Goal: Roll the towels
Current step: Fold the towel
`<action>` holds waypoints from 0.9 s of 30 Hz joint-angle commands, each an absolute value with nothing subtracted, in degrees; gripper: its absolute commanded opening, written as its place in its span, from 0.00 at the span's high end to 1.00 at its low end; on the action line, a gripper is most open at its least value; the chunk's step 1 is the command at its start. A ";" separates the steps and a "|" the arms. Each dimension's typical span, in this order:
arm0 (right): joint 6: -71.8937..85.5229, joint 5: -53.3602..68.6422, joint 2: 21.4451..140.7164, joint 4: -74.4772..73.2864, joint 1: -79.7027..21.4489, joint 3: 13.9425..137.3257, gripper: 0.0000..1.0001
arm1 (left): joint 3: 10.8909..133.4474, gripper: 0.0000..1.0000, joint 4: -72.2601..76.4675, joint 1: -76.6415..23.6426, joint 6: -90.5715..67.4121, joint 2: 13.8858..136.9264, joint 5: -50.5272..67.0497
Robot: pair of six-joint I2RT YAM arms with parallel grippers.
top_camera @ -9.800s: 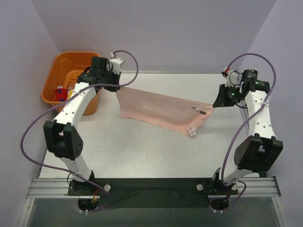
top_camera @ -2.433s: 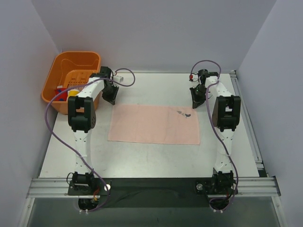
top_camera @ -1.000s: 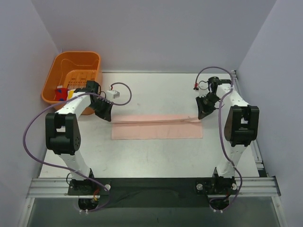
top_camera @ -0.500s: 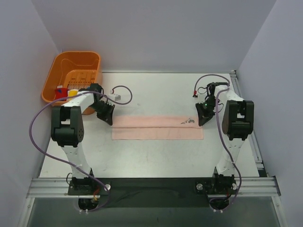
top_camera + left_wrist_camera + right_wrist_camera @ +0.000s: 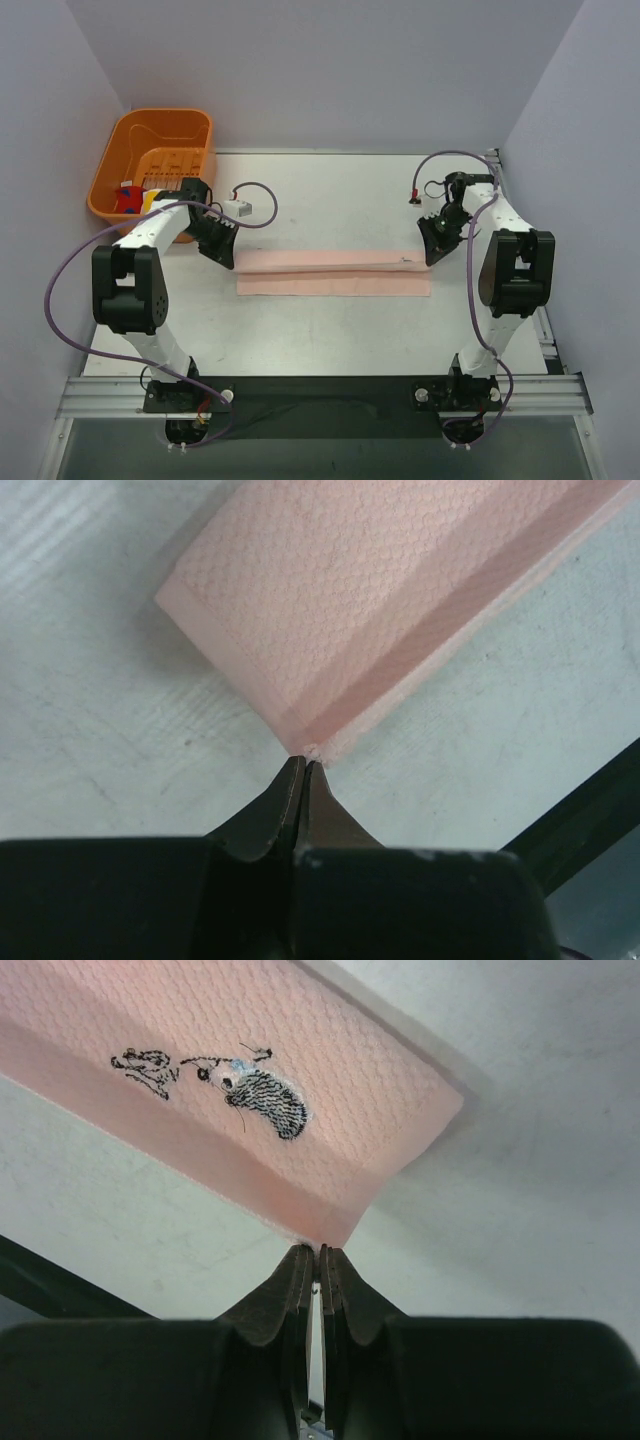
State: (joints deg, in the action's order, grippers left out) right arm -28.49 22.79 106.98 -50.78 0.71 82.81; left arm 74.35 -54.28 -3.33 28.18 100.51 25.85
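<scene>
While both arms reach inward from either side, the pink towel (image 5: 335, 275) lies on the pale grey table (image 5: 330, 200) as a long, narrow, folded strip, about midway between the near and far edges. Its long axis runs left to right, close to parallel with the table's near edge, with one short end pointing at each arm.

Seen from the wrists, the cloth is soft, with a fine honeycomb weave. It is doubled over itself, so a smooth creased band runs along its length and a thin paler layer shows at the edge. From above, the far layer sits over the near one, which shows as a lighter stripe along the near side. A small embroidered mark (image 5: 250, 1085), black with a touch of pale blue, sits on the upper face near the right end.

The left gripper (image 5: 303, 770) has black fingers tapering to thin tips. They are pressed together and pinch the towel's left corner. The right gripper (image 5: 318, 1255) is nipped closed on the right corner, with only a hairline slit between its tips.

An orange plastic basket (image 5: 110, 170) with a slotted floor stands at the far left, well apart from the towel. It holds small coloured things, too small to tell.
</scene>
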 commanded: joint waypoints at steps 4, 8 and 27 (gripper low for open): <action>-30.59 18.02 109.77 -52.30 0.44 76.91 1.00 | 69.79 1.00 -54.77 -3.95 28.66 101.33 24.87; -29.71 16.88 112.32 -49.40 0.35 75.32 1.00 | 68.20 1.00 -51.69 -5.79 26.55 103.97 23.56; -29.00 16.08 110.31 -49.48 -1.23 76.20 1.00 | 69.26 1.00 -51.59 -6.50 26.89 104.59 22.32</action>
